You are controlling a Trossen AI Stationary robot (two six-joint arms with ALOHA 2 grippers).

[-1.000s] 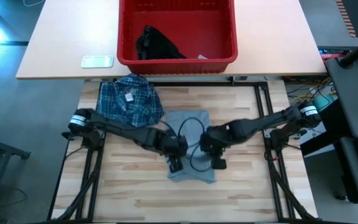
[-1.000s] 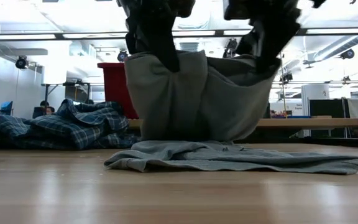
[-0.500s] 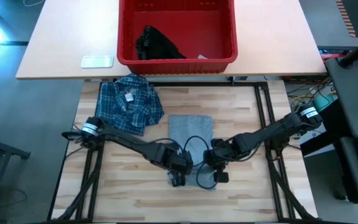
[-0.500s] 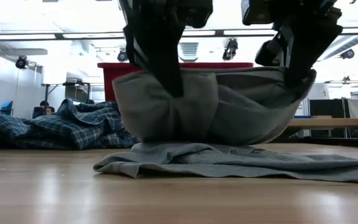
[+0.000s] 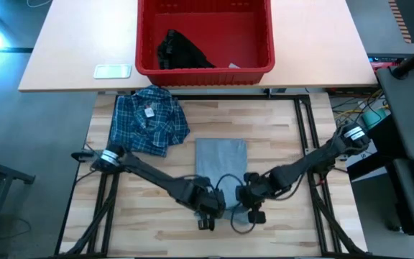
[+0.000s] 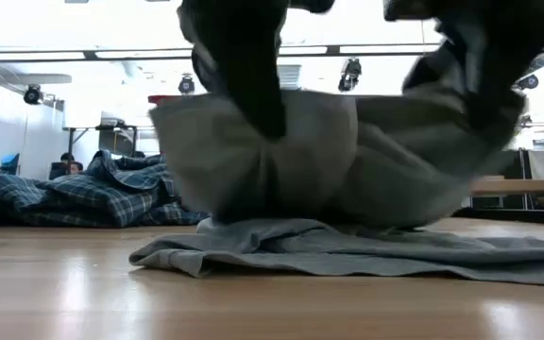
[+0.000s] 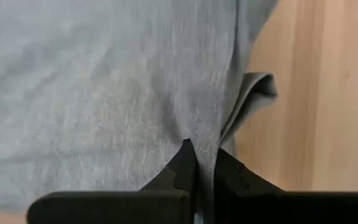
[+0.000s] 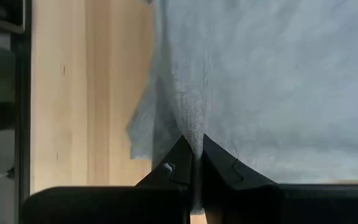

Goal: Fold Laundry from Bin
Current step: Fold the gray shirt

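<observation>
The light grey T-shirt point(image 5: 221, 160) lies in the middle of the wooden table, its far part flat. Its near part is raised point(image 6: 329, 161) over the layer on the table point(image 6: 348, 250). My left gripper point(image 5: 207, 214) and my right gripper point(image 5: 254, 211) stand side by side near the table's front edge. Each is shut on the grey cloth. The blue-and-white plaid shirt point(image 5: 148, 121) lies bunched at the far left of the table. The red bin point(image 5: 261, 43) stands beyond the table's far edge, with a black garment point(image 5: 182, 52) lying inside it. My left gripper pinches a gathered bit of the T-shirt point(image 7: 205, 144) between its two fingers, slanting down from above. The cloth runs up from the fingertips in creases. That part is raised above the table. My right gripper pinches a gathered bit of the T-shirt point(image 8: 191, 132) between its two fingers, also slanting down from above. The raised cloth sags slack between the two grippers point(image 6: 395, 179), and the shirt's lower layer stays on the table.
A small pale flat object point(image 5: 112, 70) lies on the far tabletop left of the bin. A dark metal frame point(image 5: 309, 137) runs along the table's sides. Bare wood lies left and right of the grey shirt.
Both grippers have gone toward the table's near edge and somewhat down, still shut on the grey shirt. The raised cloth has come with them and hangs lower. The shirt's far part has been drawn out flat on the table.
</observation>
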